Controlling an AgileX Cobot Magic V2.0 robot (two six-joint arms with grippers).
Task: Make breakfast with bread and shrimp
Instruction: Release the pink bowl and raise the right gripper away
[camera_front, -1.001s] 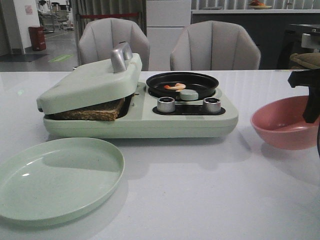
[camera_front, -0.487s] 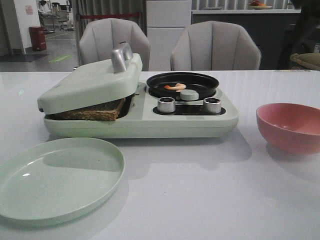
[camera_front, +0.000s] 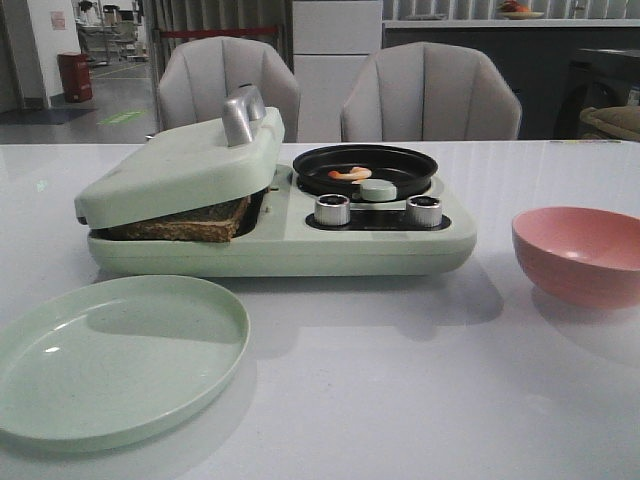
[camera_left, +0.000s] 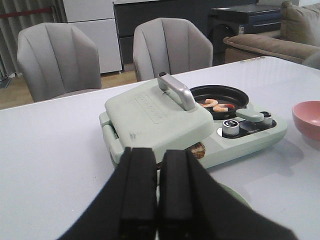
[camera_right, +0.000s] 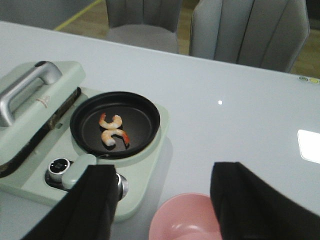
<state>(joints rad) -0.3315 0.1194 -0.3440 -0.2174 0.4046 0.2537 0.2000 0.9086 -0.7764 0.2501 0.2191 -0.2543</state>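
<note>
The bread (camera_front: 185, 225) lies in the pale green breakfast maker (camera_front: 290, 245), its brown crust showing under the lid (camera_front: 180, 165), which rests tilted on it; a bit of bread (camera_left: 199, 149) also peeks out in the left wrist view. Two curled orange-white shrimp (camera_right: 112, 131) lie in the small black pan (camera_front: 310, 165) on the maker's right half, the shrimp (camera_front: 349, 173) apart from the bread. My left gripper (camera_left: 158, 152) is shut and empty, hanging in front of the maker. My right gripper (camera_right: 162, 167) is open above the pink bowl (camera_right: 185, 220). Neither gripper shows in the front view.
A pale green plate (camera_front: 110, 360) sits at the front left, before the maker. The pink bowl (camera_front: 580, 255) stands right of the maker and looks empty. Two silver knobs (camera_front: 332, 209) face the front. Two grey chairs (camera_front: 430, 95) stand behind the table.
The dark right arm over the pink bowl a second ago has left the front view. The bowl now sits slightly lower and further right. The maker, bread and shrimp have not moved.
</note>
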